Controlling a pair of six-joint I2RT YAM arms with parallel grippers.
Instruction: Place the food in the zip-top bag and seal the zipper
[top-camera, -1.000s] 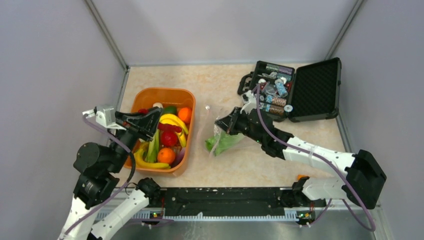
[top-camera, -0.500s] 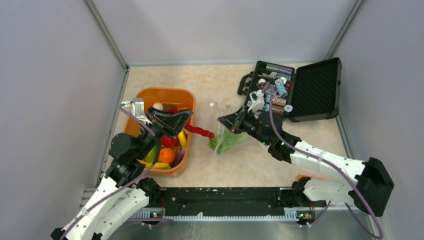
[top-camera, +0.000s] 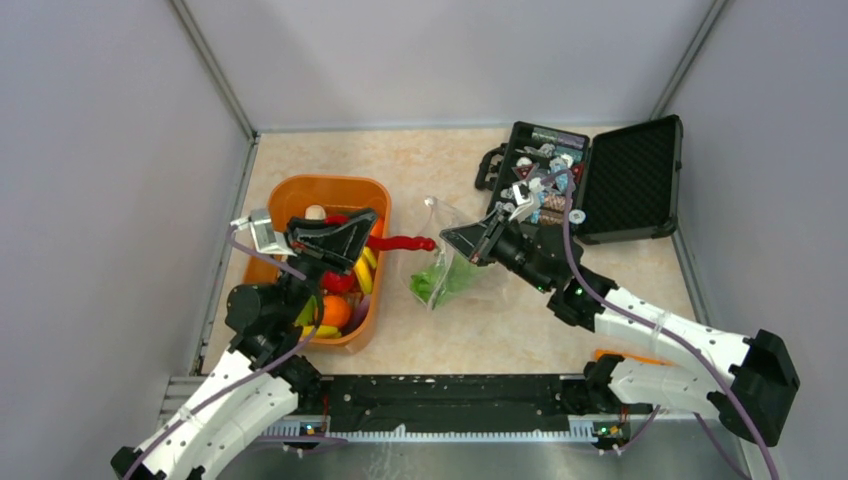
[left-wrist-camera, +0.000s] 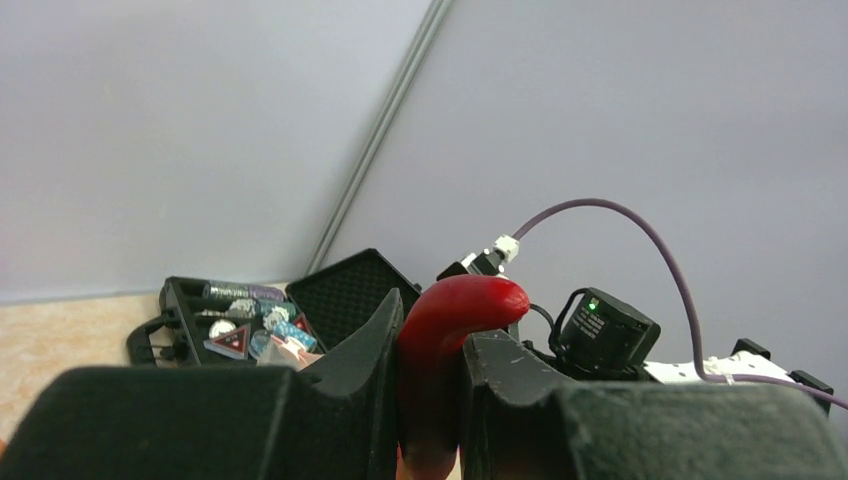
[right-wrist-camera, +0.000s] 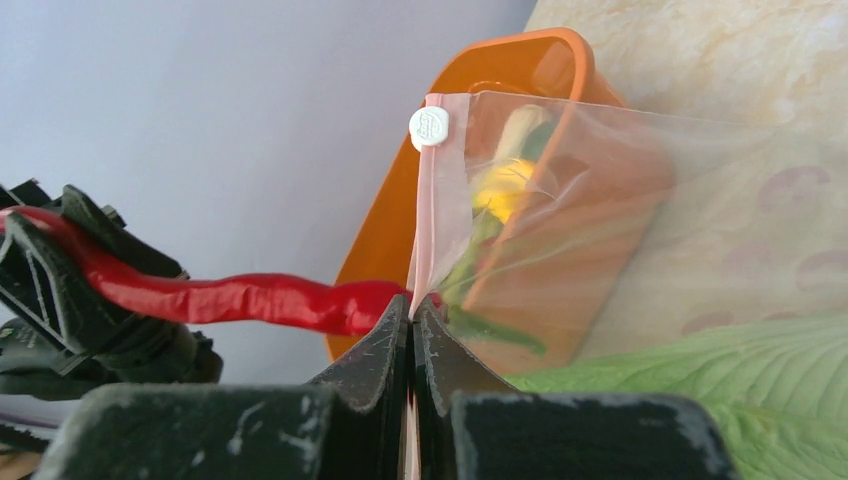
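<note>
left claw (top-camera: 368, 238) gripping chilli (top-camera: 402, 243), now nearer bag (top-camera: 455, 285) | right claw (top-camera: 452, 236) clamped on bag rim, raised

The left hand (top-camera: 372, 236), reaching rightward, clamps a glossy red toy chilli (top-camera: 400, 243); the right hand (top-camera: 447, 238), reaching leftward, pinches the edge of a clear crinkly plastic bag (top-camera: 440, 262).

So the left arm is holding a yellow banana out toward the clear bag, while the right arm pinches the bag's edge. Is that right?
Not quite. The left gripper holds a red chilli, not a yellow banana; the left wrist view shows it clamped there. The rest stands: it points toward the clear bag, whose edge the right gripper pinches.
</note>
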